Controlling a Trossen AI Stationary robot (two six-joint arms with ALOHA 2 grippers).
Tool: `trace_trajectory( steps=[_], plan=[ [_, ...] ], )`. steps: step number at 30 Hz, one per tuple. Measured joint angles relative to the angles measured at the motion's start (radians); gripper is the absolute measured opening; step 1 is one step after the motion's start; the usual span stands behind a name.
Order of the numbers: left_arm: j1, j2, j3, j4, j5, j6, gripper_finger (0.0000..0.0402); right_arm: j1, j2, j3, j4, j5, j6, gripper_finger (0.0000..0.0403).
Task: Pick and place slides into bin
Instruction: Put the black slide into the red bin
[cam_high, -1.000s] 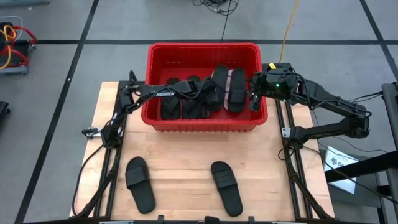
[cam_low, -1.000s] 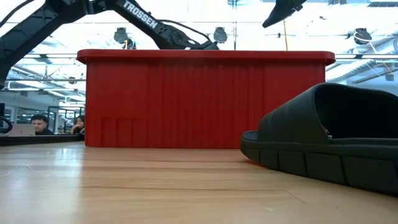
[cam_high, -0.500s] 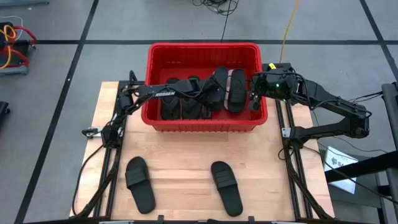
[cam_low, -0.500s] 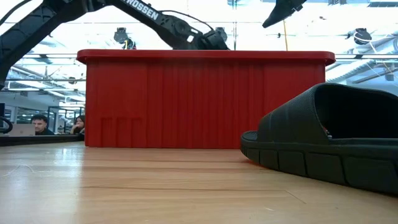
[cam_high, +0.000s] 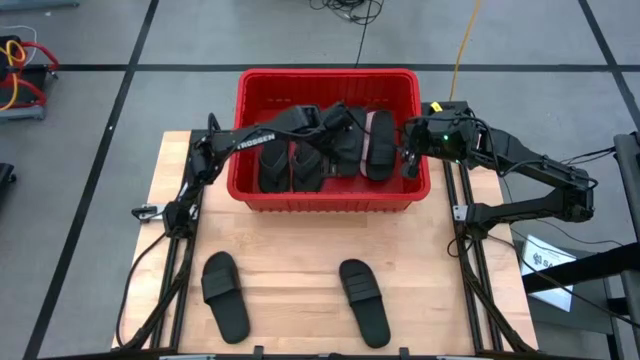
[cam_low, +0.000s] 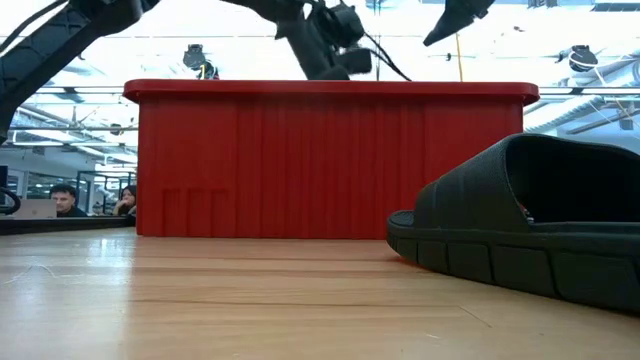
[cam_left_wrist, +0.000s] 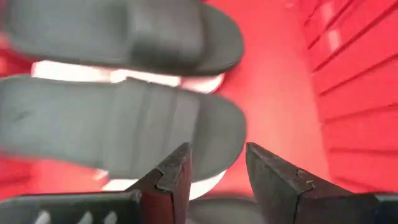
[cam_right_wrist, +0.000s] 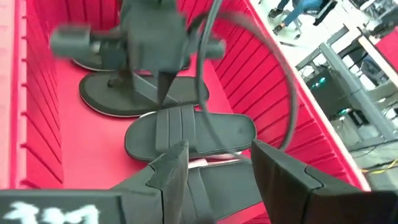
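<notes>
Judging by looks, the slides are light, soft, bendy foam with grippy soles, best pinched across the strap or a side edge. Several lie in the bin (cam_high: 328, 205); two black slides (cam_high: 225, 294) (cam_high: 364, 300) remain on the surface (cam_high: 290, 250). Left end effector (cam_high: 340, 125) hovers inside the bin, fingers apart and empty; right end effector (cam_high: 408, 160) sits by the bin's right wall, fingers apart, empty. Both wrist views show pale soles under the binned slides; the low view hides the bin's contents.

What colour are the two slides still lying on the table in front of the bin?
Both slides are black, lying on the light wooden table; the high view shows them best.
</notes>
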Motion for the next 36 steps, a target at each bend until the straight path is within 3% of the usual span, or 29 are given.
trace_trajectory(
  steps=[8, 16, 22, 28, 36],
  plan=[
    [-0.063, -0.004, 0.211, -0.350, -0.245, -0.106, 0.0147, 0.003, -0.001, 0.000, -0.003, -0.005, -0.066, 0.0167],
    [-0.159, -0.124, 0.177, -0.527, -0.305, -0.305, 0.0147, 0.021, -0.010, 0.000, -0.021, -0.231, -0.112, 0.0166],
    [-0.255, -0.239, 0.173, -0.576, -0.396, -0.503, 0.0147, 0.100, -0.011, 0.000, -0.101, -0.240, -0.141, 0.0167],
    [-0.402, -0.361, 0.093, -0.577, -0.474, -0.696, 0.0147, 0.187, -0.012, 0.000, -0.142, -0.241, -0.122, 0.0167],
    [-0.654, -0.493, -0.186, -0.577, -0.504, -1.010, 0.0147, 0.307, -0.012, 0.000, -0.162, -0.280, -0.029, 0.0167]
  ],
)
